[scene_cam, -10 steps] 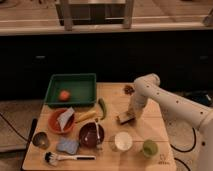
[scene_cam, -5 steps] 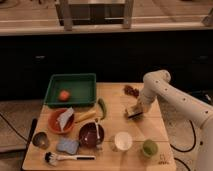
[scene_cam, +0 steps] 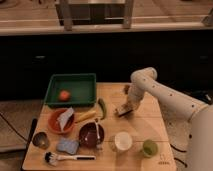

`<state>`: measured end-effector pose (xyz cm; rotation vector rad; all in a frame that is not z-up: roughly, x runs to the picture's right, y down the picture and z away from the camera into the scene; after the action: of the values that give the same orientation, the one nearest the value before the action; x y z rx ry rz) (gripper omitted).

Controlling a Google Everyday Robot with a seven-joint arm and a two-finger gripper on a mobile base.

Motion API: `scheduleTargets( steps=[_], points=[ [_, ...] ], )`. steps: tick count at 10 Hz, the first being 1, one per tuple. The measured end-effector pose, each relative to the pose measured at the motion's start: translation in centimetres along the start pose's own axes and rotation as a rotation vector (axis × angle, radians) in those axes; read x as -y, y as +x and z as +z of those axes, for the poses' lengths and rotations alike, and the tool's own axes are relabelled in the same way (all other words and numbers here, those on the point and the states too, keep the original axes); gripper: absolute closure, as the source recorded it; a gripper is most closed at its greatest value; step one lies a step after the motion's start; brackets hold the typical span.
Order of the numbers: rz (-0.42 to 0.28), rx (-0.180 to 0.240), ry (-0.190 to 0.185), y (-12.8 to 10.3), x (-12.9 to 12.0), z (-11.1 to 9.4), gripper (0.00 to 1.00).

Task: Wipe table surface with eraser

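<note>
The table surface [scene_cam: 145, 125] is a light-brown wooden top with plank seams. My gripper [scene_cam: 126, 106] points down at the table's right middle, hanging from the white arm that bends at an elbow above it. It is shut on the eraser [scene_cam: 123, 112], a small tan block with a dark underside that rests on the wood. A dark, lumpy object like a bunch of grapes lies on the table just behind the gripper, partly hidden by the arm.
A green tray [scene_cam: 55, 100] holding an orange ball [scene_cam: 64, 95] sits back left. A green vegetable [scene_cam: 102, 107], orange bowl [scene_cam: 56, 125], dark red bowl [scene_cam: 91, 135], white cup [scene_cam: 123, 141], green cup [scene_cam: 149, 148], blue sponge [scene_cam: 67, 146] and brush [scene_cam: 67, 158] fill the front.
The gripper slid the eraser to the right across the table, then back to the left and slightly farther from the front edge. The arm's elbow swung right and back left with it.
</note>
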<state>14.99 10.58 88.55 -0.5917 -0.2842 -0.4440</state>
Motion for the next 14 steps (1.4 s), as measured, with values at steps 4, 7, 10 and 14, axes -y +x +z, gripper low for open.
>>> scheduleTargets(
  steps=[4, 7, 10, 14],
  points=[
    [-0.122, 0.017, -0.024, -4.0, -2.5, 0.1, 0.95],
    [-0.103, 0.011, -0.034, -1.6, -4.8, 0.0, 0.95],
    [-0.031, -0.008, -0.043, 3.0, -6.7, -0.3, 0.95],
    [-0.003, -0.021, -0.034, 4.6, -2.8, 0.3, 0.95]
  ],
)
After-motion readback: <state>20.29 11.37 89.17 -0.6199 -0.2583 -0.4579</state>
